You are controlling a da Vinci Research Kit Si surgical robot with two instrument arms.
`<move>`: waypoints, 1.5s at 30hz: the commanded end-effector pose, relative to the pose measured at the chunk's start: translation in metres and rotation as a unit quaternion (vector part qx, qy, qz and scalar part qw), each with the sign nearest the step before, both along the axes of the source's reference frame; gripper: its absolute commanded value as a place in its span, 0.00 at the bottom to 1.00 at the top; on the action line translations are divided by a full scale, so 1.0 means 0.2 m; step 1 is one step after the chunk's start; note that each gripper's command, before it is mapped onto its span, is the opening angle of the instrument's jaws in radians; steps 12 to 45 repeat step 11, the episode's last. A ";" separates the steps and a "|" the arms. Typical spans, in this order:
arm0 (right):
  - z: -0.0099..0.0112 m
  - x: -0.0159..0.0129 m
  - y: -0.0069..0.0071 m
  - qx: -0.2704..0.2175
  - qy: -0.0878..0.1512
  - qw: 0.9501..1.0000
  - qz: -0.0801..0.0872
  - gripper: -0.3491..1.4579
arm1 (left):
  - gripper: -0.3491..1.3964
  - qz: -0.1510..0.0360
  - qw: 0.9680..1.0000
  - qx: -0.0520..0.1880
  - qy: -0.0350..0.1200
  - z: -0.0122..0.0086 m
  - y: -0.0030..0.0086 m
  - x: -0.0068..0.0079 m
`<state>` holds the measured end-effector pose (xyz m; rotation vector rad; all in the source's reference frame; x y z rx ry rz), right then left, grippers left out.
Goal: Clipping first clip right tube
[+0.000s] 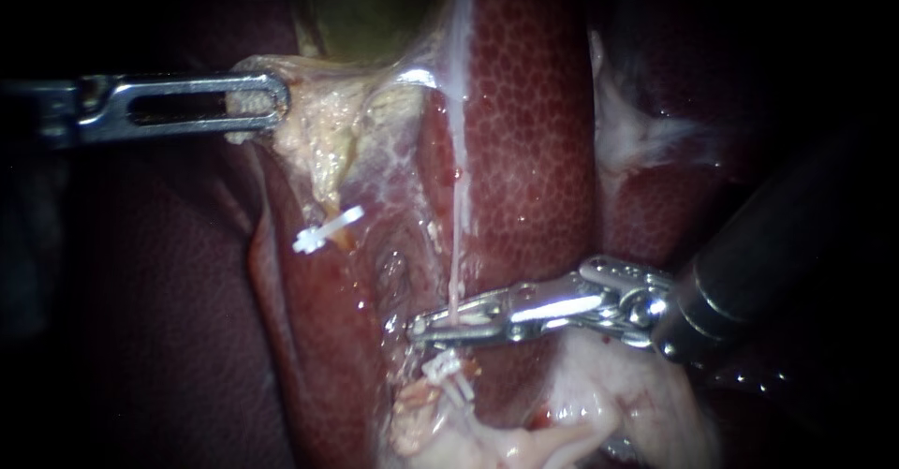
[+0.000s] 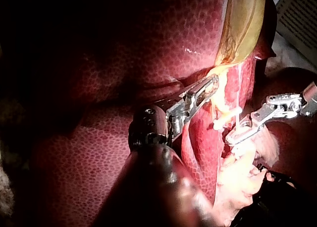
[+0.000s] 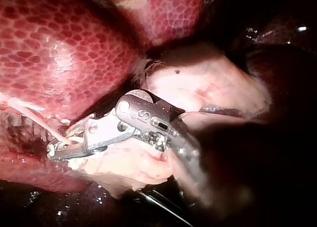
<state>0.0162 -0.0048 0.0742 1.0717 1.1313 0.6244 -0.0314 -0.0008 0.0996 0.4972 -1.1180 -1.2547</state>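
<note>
Progress looks late in the step, but the step is not finished. The right instrument (image 1: 421, 327), a dark shaft ending in a bright metal pincer, lies across the mottled dark-red liver (image 1: 524, 151). Its pincer is drawn close on the thin, whitish, string-like right tube (image 1: 456, 244). That tube runs down the liver's face and passes between the two halves, which appear to clamp it from both sides. The right wrist view agrees: the tube (image 3: 34, 115) enters the nearly closed pincer (image 3: 53, 150). No released clip shows on this tube at the pincer, so I judge that the final squeeze and the letting-go are left to do. Just below the pincer lie small white clip pieces (image 1: 448, 373); I cannot tell which tube they sit on. A white plastic clip (image 1: 328, 228) sits on the left tube (image 1: 343, 239), well apart. The left instrument (image 1: 272, 104) has a slotted steel pincer clamped on the pale yellowish tissue flap (image 1: 323, 132) beside the greenish gallbladder (image 1: 375, 10).
</note>
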 end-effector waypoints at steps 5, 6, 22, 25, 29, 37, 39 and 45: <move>0.000 0.000 0.000 -0.001 -0.002 1.000 -0.002 0.00 | 0.00 0.000 1.000 0.000 0.000 0.000 0.000 0.000; 0.000 0.000 0.000 -0.001 -0.002 1.000 -0.002 0.00 | 0.00 0.000 1.000 0.000 0.000 0.000 0.000 0.000; 0.000 0.000 0.000 0.002 -0.003 1.000 -0.002 0.00 | 0.00 0.000 1.000 0.000 0.000 0.000 0.000 0.000; 0.000 0.000 0.000 0.002 -0.003 1.000 -0.002 0.00 | 0.00 0.000 1.000 0.000 0.000 0.000 0.000 0.000; 0.000 0.000 0.000 0.002 -0.003 1.000 -0.002 0.00 | 0.00 0.000 1.000 0.000 0.000 0.000 0.000 0.000; 0.000 0.000 0.000 0.002 -0.003 1.000 -0.002 0.00 | 0.00 0.000 1.000 0.000 0.000 0.000 0.000 0.000; 0.000 0.000 0.000 0.002 -0.003 1.000 -0.002 0.00 | 0.00 0.000 1.000 0.000 0.000 0.000 0.000 0.000; 0.000 0.000 0.000 0.002 -0.003 1.000 -0.002 0.00 | 0.00 0.000 1.000 0.000 0.000 0.000 0.000 0.000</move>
